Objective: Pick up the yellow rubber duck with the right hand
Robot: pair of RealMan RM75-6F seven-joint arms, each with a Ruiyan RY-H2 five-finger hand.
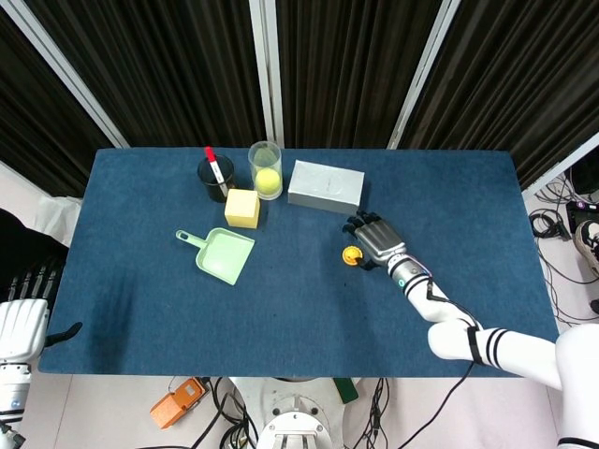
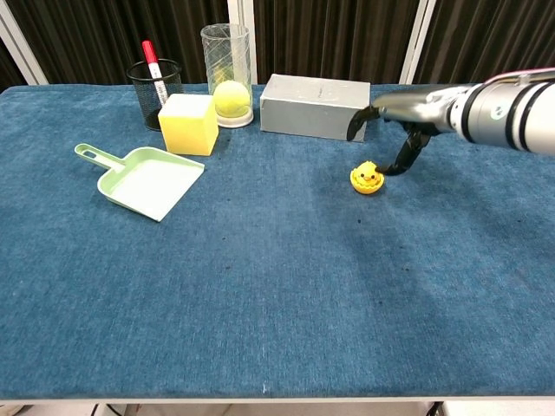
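Note:
The yellow rubber duck [image 2: 366, 178] sits upright in a small yellow cup on the blue table cloth [image 2: 260, 286], right of centre; the head view shows the duck [image 1: 351, 254] too. My right hand [image 2: 406, 111] hovers just above and behind it with its fingers spread. One dark fingertip [image 2: 397, 167] hangs close to the duck's right side, and I cannot tell if it touches. Nothing is held in that hand [image 1: 378, 241]. My left hand [image 1: 21, 323] hangs off the table's near left corner, holding nothing, fingers apart.
A grey box [image 2: 314, 106] stands right behind the duck. Further left are a clear cup with a yellow ball [image 2: 228, 76], a yellow cube [image 2: 187, 124], a black mesh pen cup [image 2: 157, 84] and a green dustpan [image 2: 143, 180].

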